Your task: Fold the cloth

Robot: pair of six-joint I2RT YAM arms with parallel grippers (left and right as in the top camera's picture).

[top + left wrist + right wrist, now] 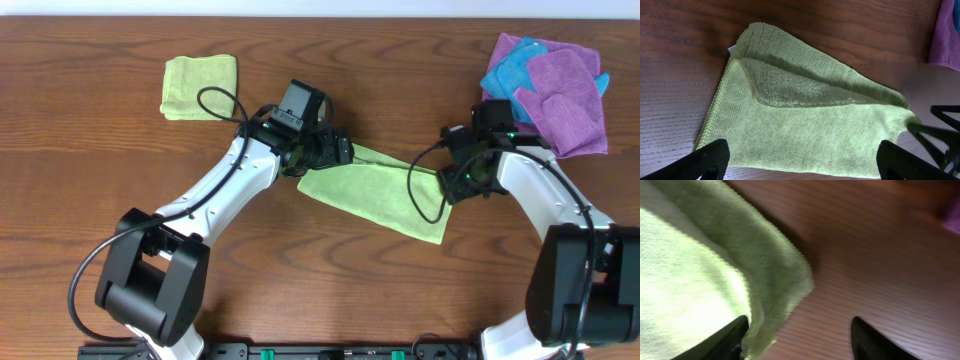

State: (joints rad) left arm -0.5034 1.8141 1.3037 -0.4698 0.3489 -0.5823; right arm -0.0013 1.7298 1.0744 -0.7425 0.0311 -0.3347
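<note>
Yellow-green microfibre, the cloth [375, 195] lies flat on the wooden tabletop [90, 190] at centre, a partly folded long shape running diagonally from upper left to lower right between the two arms. The left wrist view shows one layer turned over another, leaving a slanting flap edge across it. From its base at the near-left edge, the left arm reaches diagonally to the cloth's upper-left end. The left gripper [805, 157] hangs over the cloth there with its jaws spread wide and nothing held. From the near-right base, the right arm bends up and inward to the cloth's right end. The right gripper [800, 335] has its jaws parted; the cloth's edge lies against one finger [732, 335], bare wood fills the gap, and nothing is gripped. A paler green folded wad [200, 87] sits far left, and a purple cloth [565, 100] overlaps a blue cloth [510, 70] far right, both well apart from the work.
</note>
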